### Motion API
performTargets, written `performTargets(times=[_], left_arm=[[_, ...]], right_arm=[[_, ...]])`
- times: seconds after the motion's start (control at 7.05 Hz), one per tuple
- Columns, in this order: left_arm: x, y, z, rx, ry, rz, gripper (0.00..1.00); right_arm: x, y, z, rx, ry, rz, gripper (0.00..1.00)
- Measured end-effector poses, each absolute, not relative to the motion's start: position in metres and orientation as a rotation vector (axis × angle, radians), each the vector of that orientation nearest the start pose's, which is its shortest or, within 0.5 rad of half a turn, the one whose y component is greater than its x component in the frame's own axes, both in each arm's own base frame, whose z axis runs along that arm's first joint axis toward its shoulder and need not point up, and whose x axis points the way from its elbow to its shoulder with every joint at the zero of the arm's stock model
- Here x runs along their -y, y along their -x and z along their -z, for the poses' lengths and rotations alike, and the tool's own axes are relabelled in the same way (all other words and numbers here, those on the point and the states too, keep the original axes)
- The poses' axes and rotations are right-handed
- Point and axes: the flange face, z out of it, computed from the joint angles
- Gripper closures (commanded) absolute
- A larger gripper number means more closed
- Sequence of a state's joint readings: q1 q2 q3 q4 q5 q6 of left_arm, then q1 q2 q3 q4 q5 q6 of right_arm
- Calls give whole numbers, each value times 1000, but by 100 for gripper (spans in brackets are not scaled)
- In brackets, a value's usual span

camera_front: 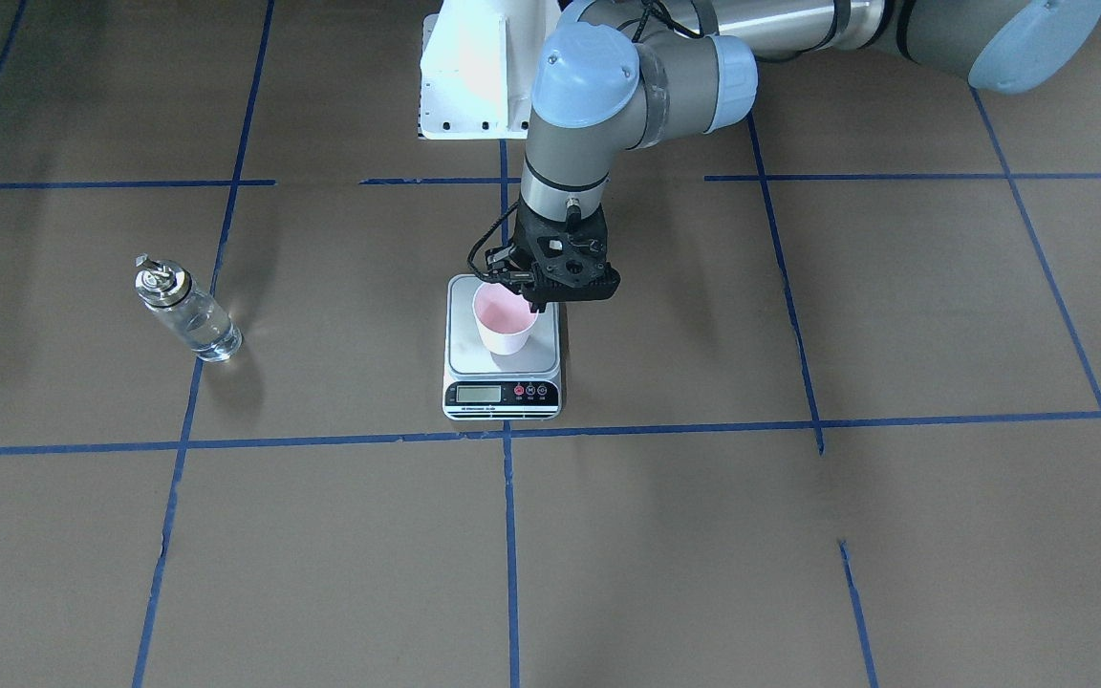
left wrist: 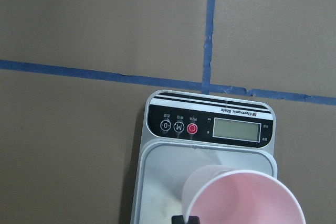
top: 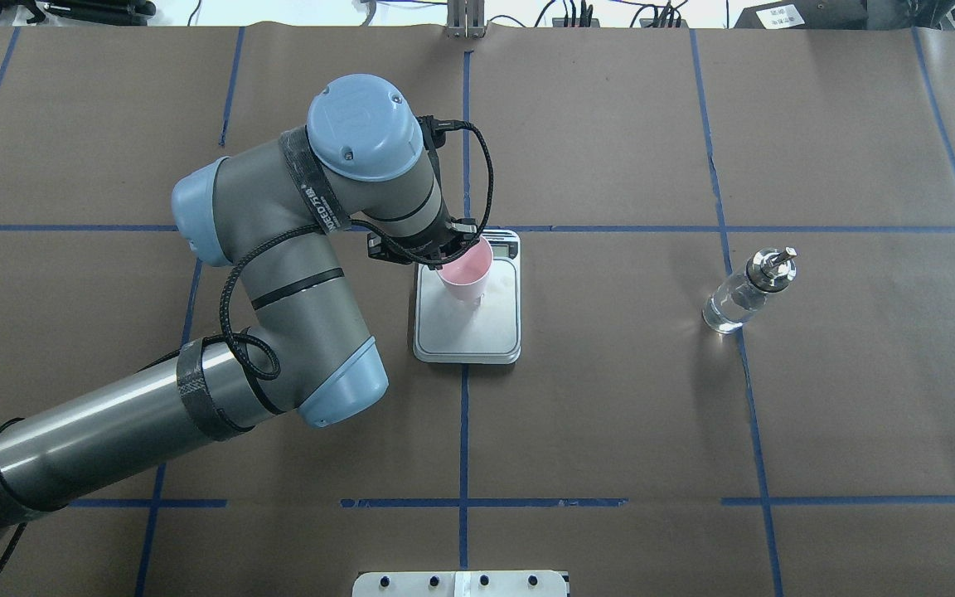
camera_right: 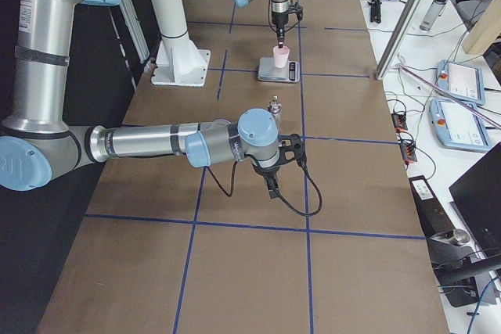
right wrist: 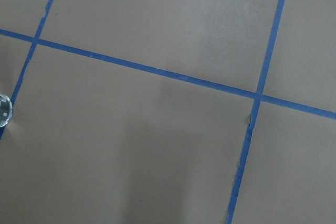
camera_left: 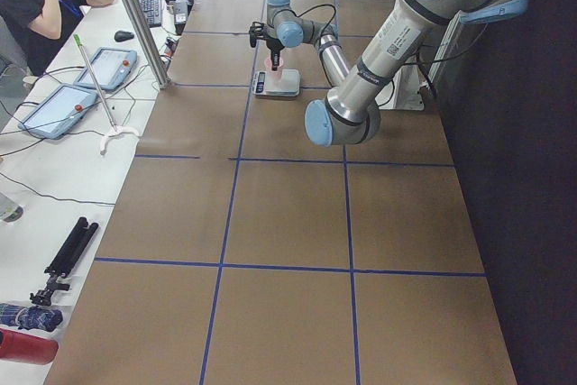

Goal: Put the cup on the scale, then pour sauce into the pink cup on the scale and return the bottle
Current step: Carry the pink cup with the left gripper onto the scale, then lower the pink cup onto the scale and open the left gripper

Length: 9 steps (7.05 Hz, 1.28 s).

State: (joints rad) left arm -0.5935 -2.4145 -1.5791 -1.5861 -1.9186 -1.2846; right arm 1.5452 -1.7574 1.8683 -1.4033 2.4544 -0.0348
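Pink cup (left wrist: 244, 198) upright on scale (left wrist: 163, 182), on its plate. My left gripper (camera_front: 538, 304) pinches cup's rim. Bottle (camera_front: 189, 315), clear sauce (camera_front: 211, 334) inside, upright, well apart from scale on my right. Right gripper (camera_right: 271, 184) beyond bottle; fingers' state unreadable.

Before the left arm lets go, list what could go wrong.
1. The left fingers pinch the cup by its rim; a sideways retreat could tip it or drag it on the scale.
2. The left arm hangs over the scale, so it may block the right arm when it brings the bottle in to pour.
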Motion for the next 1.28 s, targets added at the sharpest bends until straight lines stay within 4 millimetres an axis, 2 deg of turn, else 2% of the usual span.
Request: performTargets(times=[0.14, 0.28, 0.43, 0.57, 0.71, 0.85, 0.99, 1.14, 1.28], left_arm=[[479, -535, -135, -914, -70, 132, 77], [478, -536, -136, -913, -70, 131, 72], [477, -537, -136, -913, -69, 128, 72], [475, -539, -137, -913, -67, 123, 63], [473, -540, -137, -914, -67, 119, 29], [471, -538, -135, -918, -73, 109, 0], [466, -530, -136, -925, -96, 71, 0], [457, -510, -144, -933, -133, 14, 0], [449, -476, -161, -934, -184, -45, 0]], right_arm=[[425, -46, -570, 877, -265, 179, 0], [425, -46, -570, 877, -265, 179, 0], [425, -46, -570, 877, -265, 179, 0], [425, -46, -570, 877, -265, 179, 0], [425, -46, -570, 877, -265, 178, 0], [425, -46, -570, 877, -265, 178, 0], [426, -46, -567, 876, -274, 184, 0], [426, -46, -557, 875, -299, 194, 0], [427, -45, -544, 880, -331, 200, 1]])
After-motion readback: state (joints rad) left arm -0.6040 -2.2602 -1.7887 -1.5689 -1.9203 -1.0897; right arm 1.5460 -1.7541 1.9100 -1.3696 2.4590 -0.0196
